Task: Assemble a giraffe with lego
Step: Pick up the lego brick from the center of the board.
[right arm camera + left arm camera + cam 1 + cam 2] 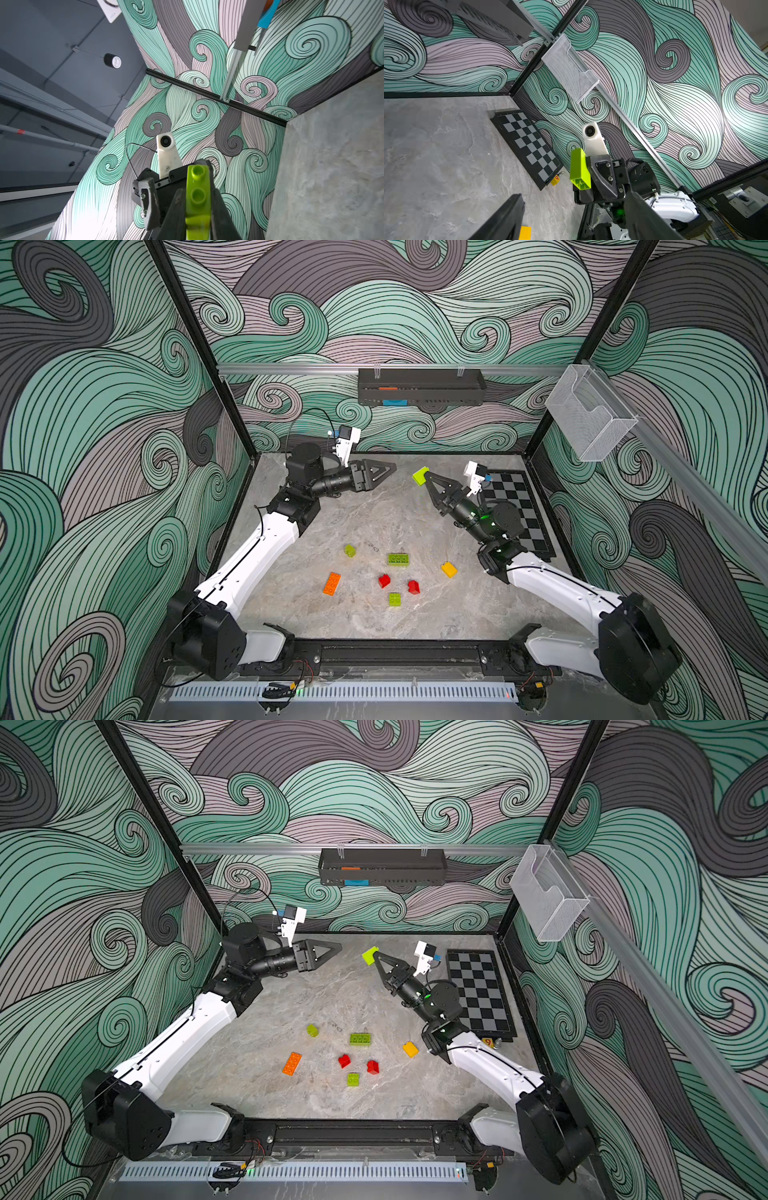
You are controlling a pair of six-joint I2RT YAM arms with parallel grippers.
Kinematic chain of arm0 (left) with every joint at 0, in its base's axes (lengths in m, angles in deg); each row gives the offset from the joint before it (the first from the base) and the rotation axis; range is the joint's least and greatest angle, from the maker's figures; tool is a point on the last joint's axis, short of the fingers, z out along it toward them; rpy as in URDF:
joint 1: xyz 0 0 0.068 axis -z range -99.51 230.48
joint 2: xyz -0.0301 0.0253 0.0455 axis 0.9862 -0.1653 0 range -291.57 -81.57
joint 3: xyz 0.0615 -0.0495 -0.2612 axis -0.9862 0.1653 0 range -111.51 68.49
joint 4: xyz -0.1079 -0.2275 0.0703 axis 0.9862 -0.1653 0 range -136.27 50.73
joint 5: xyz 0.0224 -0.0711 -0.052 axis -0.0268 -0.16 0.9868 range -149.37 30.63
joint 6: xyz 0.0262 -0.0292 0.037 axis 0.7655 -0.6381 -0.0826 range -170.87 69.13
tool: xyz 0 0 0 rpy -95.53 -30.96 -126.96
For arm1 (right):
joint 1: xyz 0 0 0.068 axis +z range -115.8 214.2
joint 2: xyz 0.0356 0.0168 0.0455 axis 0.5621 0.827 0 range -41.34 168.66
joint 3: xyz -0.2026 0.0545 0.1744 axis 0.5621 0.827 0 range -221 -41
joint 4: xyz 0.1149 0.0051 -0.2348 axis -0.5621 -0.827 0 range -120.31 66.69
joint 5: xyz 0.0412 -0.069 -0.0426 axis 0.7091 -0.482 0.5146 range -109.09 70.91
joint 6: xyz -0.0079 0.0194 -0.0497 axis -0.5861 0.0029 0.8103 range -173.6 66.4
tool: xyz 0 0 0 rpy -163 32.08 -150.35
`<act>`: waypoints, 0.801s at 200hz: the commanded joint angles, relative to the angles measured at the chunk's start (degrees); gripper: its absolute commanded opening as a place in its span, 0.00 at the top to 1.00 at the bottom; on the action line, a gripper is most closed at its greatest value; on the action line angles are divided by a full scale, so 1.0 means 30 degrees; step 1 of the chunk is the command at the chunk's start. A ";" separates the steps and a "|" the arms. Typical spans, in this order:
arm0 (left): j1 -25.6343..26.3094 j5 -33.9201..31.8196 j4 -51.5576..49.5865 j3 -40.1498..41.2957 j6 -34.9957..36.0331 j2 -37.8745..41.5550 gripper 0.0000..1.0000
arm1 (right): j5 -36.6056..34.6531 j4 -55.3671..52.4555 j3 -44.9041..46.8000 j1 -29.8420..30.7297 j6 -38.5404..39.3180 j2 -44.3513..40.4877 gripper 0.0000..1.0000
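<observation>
My right gripper is shut on a lime green lego brick, held up above the far middle of the table; in the right wrist view the brick sits between both fingers, studs showing. My left gripper is open and empty, level with that brick and a short gap to its left, pointing at it. On the near half of the table lie loose lego: an orange long brick, two red ones, a yellow one and three lime ones. The giraffe is out of view.
A chequered board lies at the table's right edge, partly under the right arm. A black tray hangs on the back wall and a mesh basket on the right rail. A black rail borders the front.
</observation>
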 commanded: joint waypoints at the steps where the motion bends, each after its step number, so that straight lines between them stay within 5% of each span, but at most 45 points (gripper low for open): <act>1: 0.0743 0.0173 0.0577 -0.0648 -0.0655 -0.0600 0.24 | -0.1152 0.2237 -0.0303 0.0631 -0.0326 0.0629 1.00; 104: 0.1896 -0.0271 0.0670 -0.1073 -0.1051 -0.1282 0.59 | -0.1148 0.3381 -0.0646 0.1420 0.0004 0.1783 1.00; 160: 0.1806 -0.0361 0.0376 -0.1705 -0.0879 -0.1326 0.63 | -0.0528 0.3547 -0.0454 0.1495 -0.0026 0.1898 1.00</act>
